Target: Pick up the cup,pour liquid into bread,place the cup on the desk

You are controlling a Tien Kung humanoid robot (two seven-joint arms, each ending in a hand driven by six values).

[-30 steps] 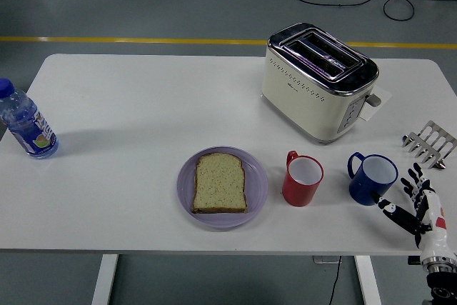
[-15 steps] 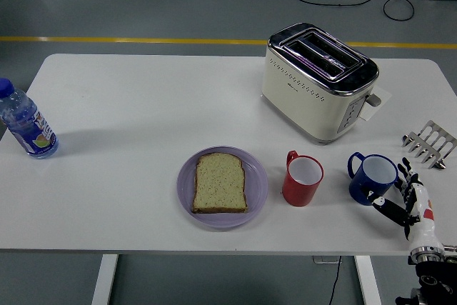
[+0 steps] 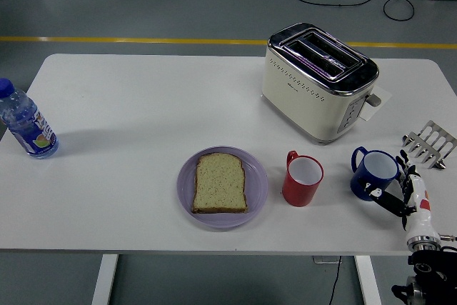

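A blue cup [image 3: 374, 173] stands at the right of the table, tilted a little, handle toward the left. My right hand [image 3: 397, 189] comes up from the lower right corner and is closed around it, thumb on the near side and fingers on the right side. A slice of bread [image 3: 220, 183] lies on a purple plate [image 3: 185, 192] at the table's front middle. A red cup [image 3: 303, 178] stands upright between the plate and the blue cup. My left arm is out of view.
A cream toaster [image 3: 319, 80] stands behind the cups. A metal toast rack [image 3: 430, 143] lies at the right edge, just behind my hand. A water bottle [image 3: 26, 125] stands at the far left edge.
My right hand has moved in from the right and closed on the blue cup. The cup has shifted slightly right and up and now tilts.
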